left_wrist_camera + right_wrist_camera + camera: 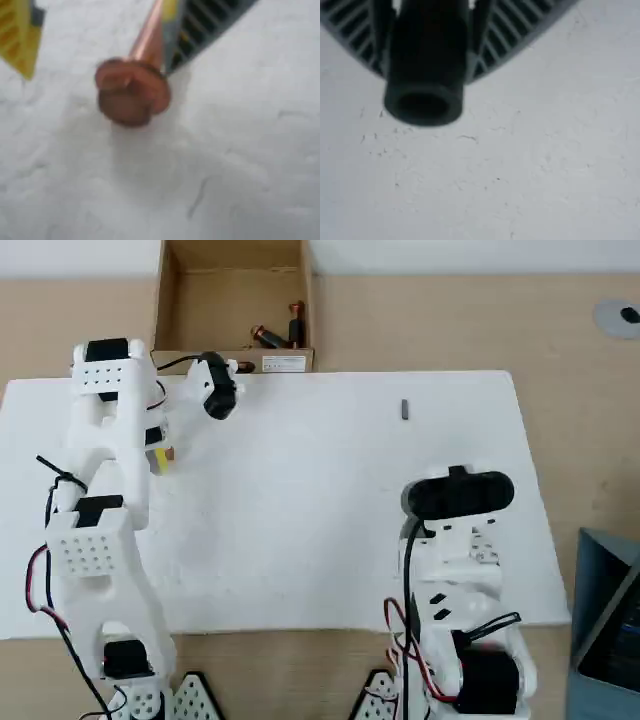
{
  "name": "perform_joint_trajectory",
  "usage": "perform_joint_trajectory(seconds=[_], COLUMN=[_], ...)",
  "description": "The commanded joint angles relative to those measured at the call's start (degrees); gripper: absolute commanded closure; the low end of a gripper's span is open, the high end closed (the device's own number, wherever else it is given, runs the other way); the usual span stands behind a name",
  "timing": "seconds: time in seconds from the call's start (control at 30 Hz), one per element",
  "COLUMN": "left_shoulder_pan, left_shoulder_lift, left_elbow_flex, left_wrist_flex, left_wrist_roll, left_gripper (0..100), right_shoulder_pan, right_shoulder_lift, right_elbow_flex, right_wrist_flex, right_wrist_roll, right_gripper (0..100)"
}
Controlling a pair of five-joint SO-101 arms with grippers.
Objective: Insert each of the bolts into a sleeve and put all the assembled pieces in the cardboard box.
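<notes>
My left gripper (97,55) is open around a copper bolt (132,92) with a flanged head, resting on the white mat; the shaft lies against the dark ribbed finger (200,25), and the yellow finger (20,35) stands off to the side. In the high view this gripper (160,455) is at the mat's left. My right gripper (427,40) is shut on a black sleeve (425,100), its open bore facing the camera, low over the mat. The cardboard box (165,310) at the back holds assembled pieces (272,337). A small dark sleeve (405,409) lies on the mat.
The white mat (300,520) covers most of the wooden table. The right arm (457,495) stands over its right part. A copper bit (245,367) sits by the box's front wall. A grey disc (617,317) and a dark bin (605,620) are off to the right.
</notes>
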Motion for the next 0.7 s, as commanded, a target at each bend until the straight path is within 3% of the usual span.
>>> perform_joint_trajectory(seconds=[0.0, 0.67], left_shoulder_pan=[0.7, -1.23], left_shoulder_lift=[-0.57, 6.29], left_elbow_flex=[-0.18, -3.96], left_wrist_flex=[-1.49, -3.87], left_wrist_roll=[-1.41, -1.67], left_gripper=[81, 81], right_shoulder_pan=[0.4, 0.4], right_shoulder_lift=[-1.01, -1.1], right_elbow_flex=[-0.31, -0.4], right_wrist_flex=[-0.44, -0.44], right_wrist_roll=[0.53, 0.53], right_gripper=[98.9, 98.9])
